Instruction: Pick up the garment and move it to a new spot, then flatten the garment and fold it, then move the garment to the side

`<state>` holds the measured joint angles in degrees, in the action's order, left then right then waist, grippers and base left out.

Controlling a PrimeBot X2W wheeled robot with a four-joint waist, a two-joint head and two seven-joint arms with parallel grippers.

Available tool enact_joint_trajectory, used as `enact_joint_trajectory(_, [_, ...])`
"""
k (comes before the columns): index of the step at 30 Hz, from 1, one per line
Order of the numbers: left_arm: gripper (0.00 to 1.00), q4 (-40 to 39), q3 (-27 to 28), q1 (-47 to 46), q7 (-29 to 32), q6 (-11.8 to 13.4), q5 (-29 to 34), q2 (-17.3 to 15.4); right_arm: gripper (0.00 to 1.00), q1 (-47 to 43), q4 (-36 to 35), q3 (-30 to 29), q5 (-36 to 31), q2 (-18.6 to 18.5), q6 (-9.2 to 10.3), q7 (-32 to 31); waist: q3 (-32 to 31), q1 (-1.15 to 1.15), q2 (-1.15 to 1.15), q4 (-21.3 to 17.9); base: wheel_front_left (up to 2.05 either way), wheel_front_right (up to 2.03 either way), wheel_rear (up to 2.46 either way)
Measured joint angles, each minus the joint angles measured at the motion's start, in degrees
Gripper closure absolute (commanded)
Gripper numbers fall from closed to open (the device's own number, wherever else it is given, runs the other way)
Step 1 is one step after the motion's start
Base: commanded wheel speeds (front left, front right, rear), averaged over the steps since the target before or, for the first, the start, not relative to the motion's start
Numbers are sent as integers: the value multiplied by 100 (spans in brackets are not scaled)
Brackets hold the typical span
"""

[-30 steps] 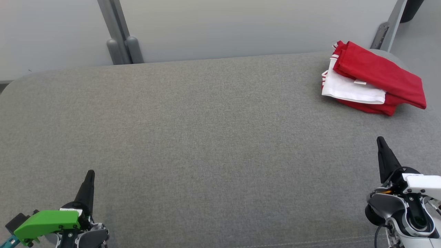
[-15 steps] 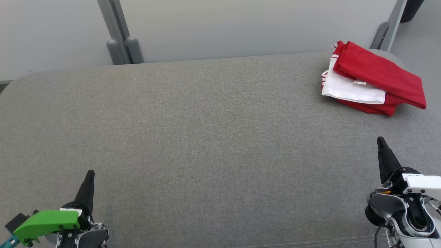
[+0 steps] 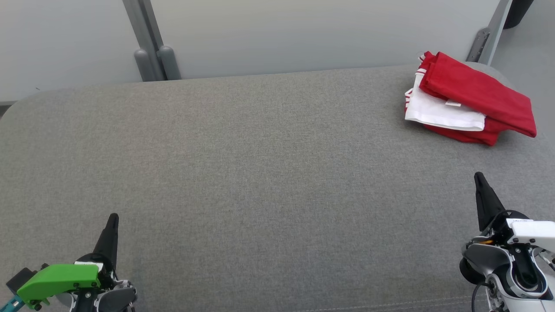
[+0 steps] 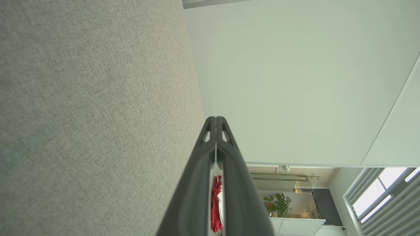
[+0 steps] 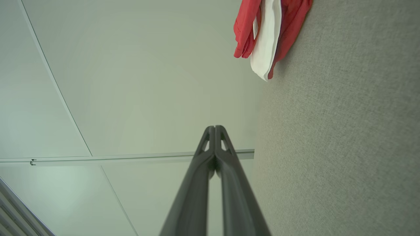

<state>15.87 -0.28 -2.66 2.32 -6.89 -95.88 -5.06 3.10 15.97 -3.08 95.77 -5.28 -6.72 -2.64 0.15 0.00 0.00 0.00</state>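
Observation:
A folded red and white garment [image 3: 468,102] lies at the far right corner of the grey padded table [image 3: 260,173]. It also shows in the right wrist view as a red and white bundle [image 5: 265,36], and as a sliver of red garment [image 4: 216,206] between the left fingers. My left gripper [image 3: 113,217] rests at the lower left, shut and empty, tips together [image 4: 216,118]. My right gripper [image 3: 478,176] sits at the lower right, shut with nothing in it [image 5: 215,127], well short of the garment.
Pale wall panels stand behind the table, with a grey post [image 3: 149,47] at the back left and a hinged frame [image 3: 481,43] at the back right. The table's rounded far edge runs just behind the garment.

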Motion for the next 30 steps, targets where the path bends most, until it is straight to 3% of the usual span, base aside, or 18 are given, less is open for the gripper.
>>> enact_joint_trajectory(30, [100,8,15,-7,25,-18,0,3,100,2,11,-19,0,2,-1,-1,-1,0,0,0,0,0,0])
